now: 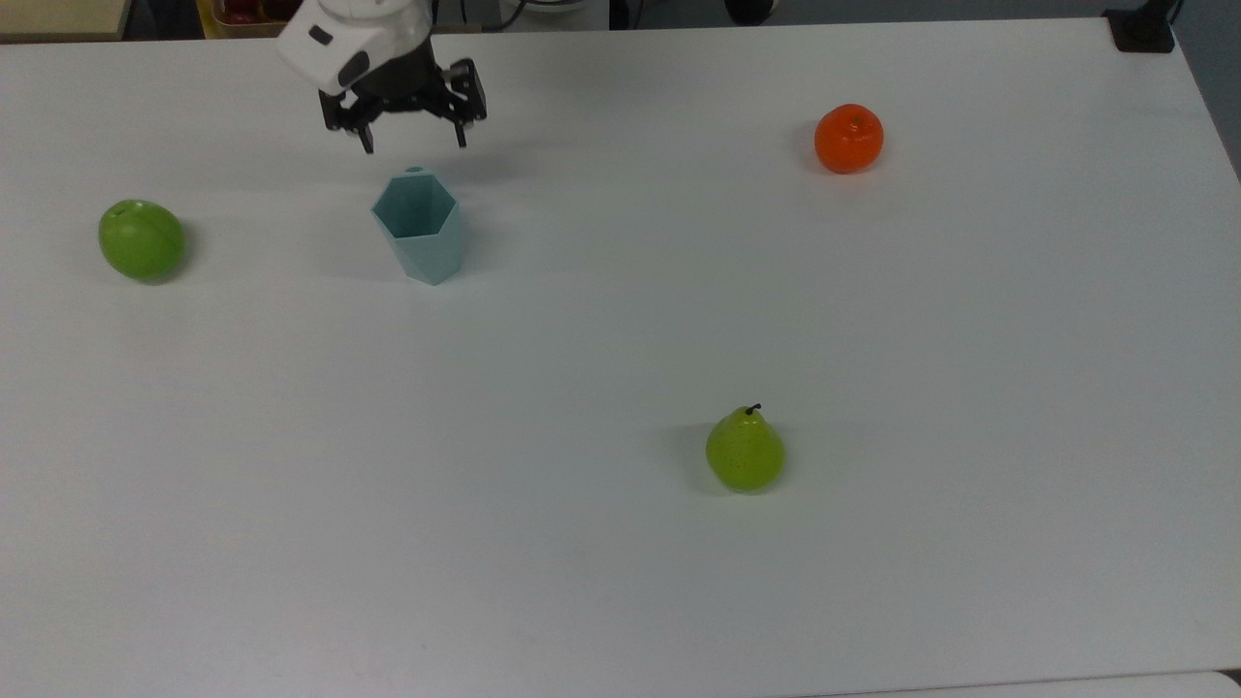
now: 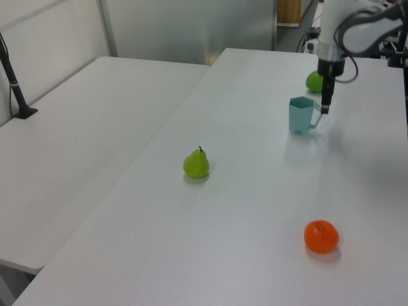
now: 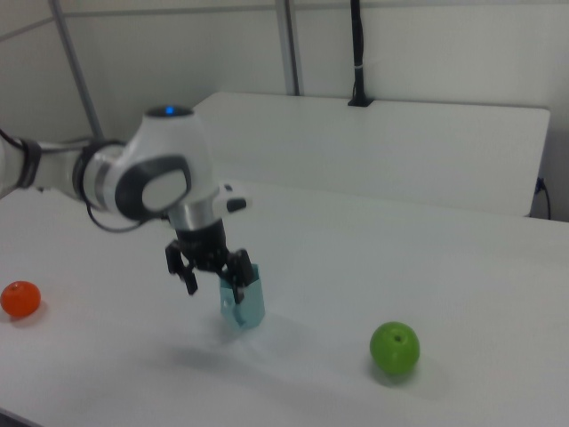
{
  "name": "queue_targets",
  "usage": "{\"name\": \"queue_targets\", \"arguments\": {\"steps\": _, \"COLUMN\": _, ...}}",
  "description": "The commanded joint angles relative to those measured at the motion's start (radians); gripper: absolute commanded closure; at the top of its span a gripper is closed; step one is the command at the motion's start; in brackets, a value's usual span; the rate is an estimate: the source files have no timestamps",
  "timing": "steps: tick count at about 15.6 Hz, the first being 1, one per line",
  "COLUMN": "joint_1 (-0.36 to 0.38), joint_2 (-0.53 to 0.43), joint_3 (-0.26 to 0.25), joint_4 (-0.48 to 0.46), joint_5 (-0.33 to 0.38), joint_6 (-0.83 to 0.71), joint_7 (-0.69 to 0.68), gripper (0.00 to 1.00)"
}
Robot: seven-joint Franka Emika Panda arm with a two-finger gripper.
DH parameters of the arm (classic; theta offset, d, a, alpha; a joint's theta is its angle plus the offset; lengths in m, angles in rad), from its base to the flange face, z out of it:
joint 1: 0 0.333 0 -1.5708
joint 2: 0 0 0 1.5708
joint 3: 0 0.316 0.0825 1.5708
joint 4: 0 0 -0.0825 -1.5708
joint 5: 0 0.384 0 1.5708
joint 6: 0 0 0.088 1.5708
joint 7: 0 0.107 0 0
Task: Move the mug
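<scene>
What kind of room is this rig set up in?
Probably a robotics lab or test room: a bare white table with only a mug and fruit such as a pear, a second white table alongside, and plain partition walls behind.

Mug (image 3: 243,305) partly behind claw (image 3: 214,282)

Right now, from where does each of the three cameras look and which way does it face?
Top view: high above the table, looking down; the pincer shows, open, beyond the mug.
Left view: low, off the orange's end, looking along the table; arm at the far end.
Right view: off the green apple's end, facing back; arm and pincer in front of the mug.
All share the mug.
</scene>
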Motion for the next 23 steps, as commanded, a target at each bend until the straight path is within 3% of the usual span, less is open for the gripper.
{"name": "queue_targets", "arguments": {"steps": 1, "joint_1": 0.008, "joint_2": -0.005, "joint_3": 0.034, "joint_4": 0.239, "joint_5": 0.009, "joint_6": -0.327, "joint_7": -0.006, "gripper": 0.00}}
{"name": "queue_targets", "arguments": {"steps": 4, "joint_1": 0.008, "joint_2": -0.004, "joint_3": 0.065, "joint_4": 0.397, "joint_5": 0.030, "joint_6": -0.504, "joint_7": 0.017, "gripper": 0.00}}
{"name": "queue_targets", "arguments": {"steps": 7, "joint_1": 0.008, "joint_2": -0.003, "joint_3": 0.083, "joint_4": 0.514, "joint_5": 0.112, "joint_6": -0.569, "joint_7": 0.196, "gripper": 0.00}}
{"name": "queue_targets", "arguments": {"steps": 10, "joint_1": 0.002, "joint_2": 0.000, "joint_3": 0.152, "joint_4": 0.576, "joint_5": 0.122, "joint_6": -0.575, "joint_7": 0.302, "gripper": 0.00}}
{"name": "queue_targets", "arguments": {"steps": 13, "joint_1": -0.002, "joint_2": -0.006, "joint_3": 0.168, "joint_4": 0.588, "joint_5": 0.133, "joint_6": -0.604, "joint_7": 0.414, "gripper": 0.00}}
{"name": "queue_targets", "arguments": {"steps": 19, "joint_1": 0.007, "joint_2": 0.012, "joint_3": 0.163, "joint_4": 0.567, "joint_5": 0.144, "joint_6": -0.350, "joint_7": 0.354, "gripper": 0.00}}
{"name": "queue_targets", "arguments": {"steps": 23, "joint_1": 0.005, "joint_2": 0.017, "joint_3": 0.154, "joint_4": 0.567, "joint_5": 0.133, "joint_6": -0.339, "joint_7": 0.209, "gripper": 0.00}}
